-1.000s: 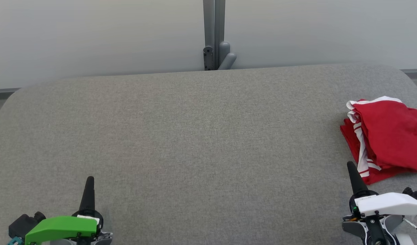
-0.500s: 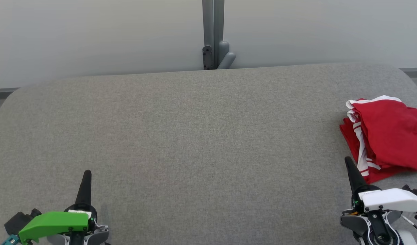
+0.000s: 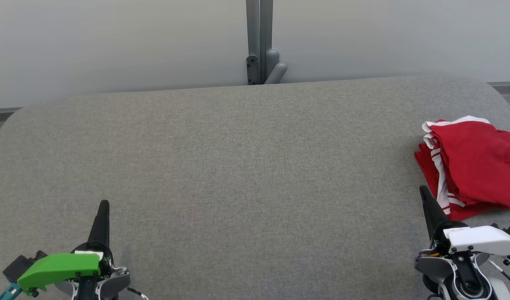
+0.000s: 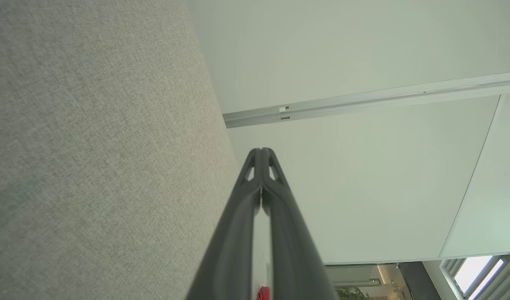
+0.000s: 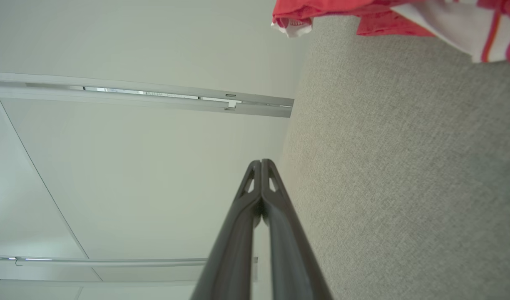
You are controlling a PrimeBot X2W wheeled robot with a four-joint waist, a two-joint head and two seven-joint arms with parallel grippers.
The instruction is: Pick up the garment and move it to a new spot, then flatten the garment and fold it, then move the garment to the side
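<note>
Head view puts the loosely folded red garment (image 3: 475,166) at the far right edge of the desk (image 3: 238,166), just beyond the right end effector (image 3: 424,192), which like the left end effector (image 3: 103,205) is pressed together, so a nudge from those closed tips might shove it overboard.

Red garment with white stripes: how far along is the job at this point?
The red fabric garment with white stripes lies in a compact, roughly folded stack at the right edge of the grey fabric table, so folding and moving aside look done. Nothing is in hand: left pincer and right pincer are shut and empty. Little seems left.
</note>
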